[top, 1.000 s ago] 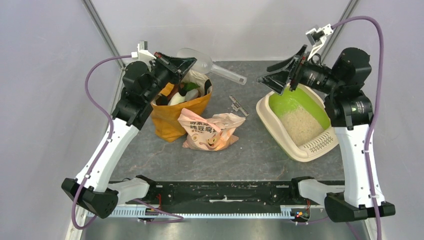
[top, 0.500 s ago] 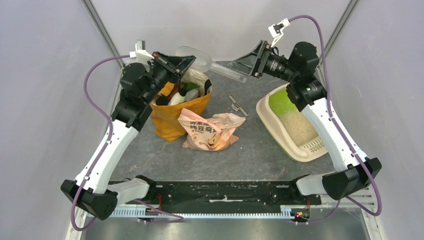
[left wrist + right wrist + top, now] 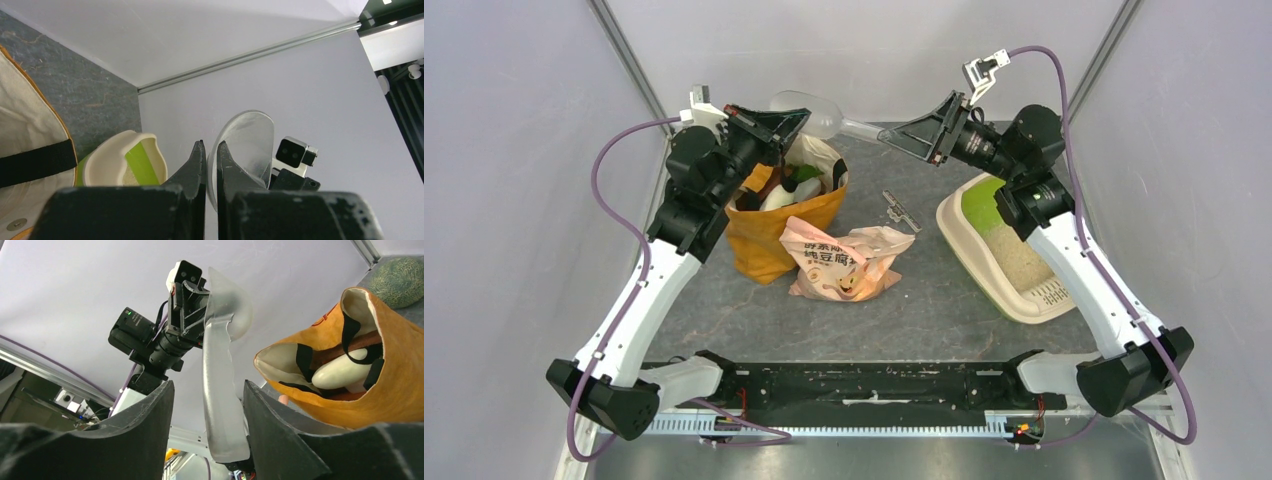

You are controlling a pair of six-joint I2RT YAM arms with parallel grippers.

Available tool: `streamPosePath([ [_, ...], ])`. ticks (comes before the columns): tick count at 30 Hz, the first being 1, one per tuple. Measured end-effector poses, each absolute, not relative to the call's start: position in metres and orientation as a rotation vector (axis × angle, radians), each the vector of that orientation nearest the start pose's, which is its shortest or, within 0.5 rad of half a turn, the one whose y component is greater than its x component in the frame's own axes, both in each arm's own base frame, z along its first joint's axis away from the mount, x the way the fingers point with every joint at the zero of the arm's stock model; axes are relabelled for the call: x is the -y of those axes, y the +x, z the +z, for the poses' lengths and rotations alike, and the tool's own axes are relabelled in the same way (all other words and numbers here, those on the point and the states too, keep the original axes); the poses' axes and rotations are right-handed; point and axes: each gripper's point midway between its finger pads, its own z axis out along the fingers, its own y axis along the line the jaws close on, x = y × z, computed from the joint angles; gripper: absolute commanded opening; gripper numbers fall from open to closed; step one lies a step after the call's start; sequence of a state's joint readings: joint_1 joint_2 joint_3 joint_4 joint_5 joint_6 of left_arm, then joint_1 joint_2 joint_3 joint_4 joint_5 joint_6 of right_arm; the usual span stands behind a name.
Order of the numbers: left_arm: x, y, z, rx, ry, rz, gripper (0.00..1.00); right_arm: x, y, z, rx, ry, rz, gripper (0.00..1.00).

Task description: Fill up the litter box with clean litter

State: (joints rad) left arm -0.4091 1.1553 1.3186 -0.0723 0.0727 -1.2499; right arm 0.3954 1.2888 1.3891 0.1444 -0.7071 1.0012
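The litter box (image 3: 965,236), cream with a green liner (image 3: 983,200), sits at the right and holds pale clean litter (image 3: 1021,256). It also shows in the left wrist view (image 3: 116,159). A translucent scoop (image 3: 810,109) hangs in the air at the back, above the orange bag. My left gripper (image 3: 796,118) is shut on the rim of the scoop's bowl (image 3: 248,141). My right gripper (image 3: 887,135) is open, with the scoop's handle (image 3: 220,405) standing between its fingers and a gap on the left side.
An orange cloth bag (image 3: 776,228) full of items stands left of centre, with a printed pink pouch (image 3: 839,261) lying in front of it. A small metal clip (image 3: 901,210) lies on the grey mat. A green melon (image 3: 403,275) lies behind the bag.
My right arm has swung left from above the litter box to the scoop's handle, its jaws narrowing. My left gripper has lifted the scoop slightly.
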Motion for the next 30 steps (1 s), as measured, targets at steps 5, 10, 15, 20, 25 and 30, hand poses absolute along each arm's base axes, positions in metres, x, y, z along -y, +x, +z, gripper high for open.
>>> streamPosePath([
  [5,0.204,0.339,0.463,-1.527,-0.616,-1.372,0.02,-0.272,0.287,0.477,-1.574,-0.194,1.609,0.45],
  [10,0.204,0.339,0.464,-1.524,-0.630,-1.381,0.02,-0.271,0.291,0.477,-1.574,-0.166,1.609,0.48],
  [15,0.202,0.340,0.464,-1.520,-0.641,-1.378,0.02,-0.272,0.290,0.478,-1.575,-0.159,1.614,0.52],
  [20,0.202,0.342,0.462,-1.521,-0.652,-1.375,0.02,-0.276,0.294,0.475,-1.582,-0.155,1.617,0.42],
  [25,0.202,0.342,0.462,-1.522,-0.664,-1.380,0.02,-0.283,0.298,0.472,-1.598,-0.153,1.630,0.34],
  [30,0.202,0.342,0.461,-1.526,-0.679,-1.389,0.02,-0.283,0.298,0.475,-1.589,-0.161,1.630,0.17],
])
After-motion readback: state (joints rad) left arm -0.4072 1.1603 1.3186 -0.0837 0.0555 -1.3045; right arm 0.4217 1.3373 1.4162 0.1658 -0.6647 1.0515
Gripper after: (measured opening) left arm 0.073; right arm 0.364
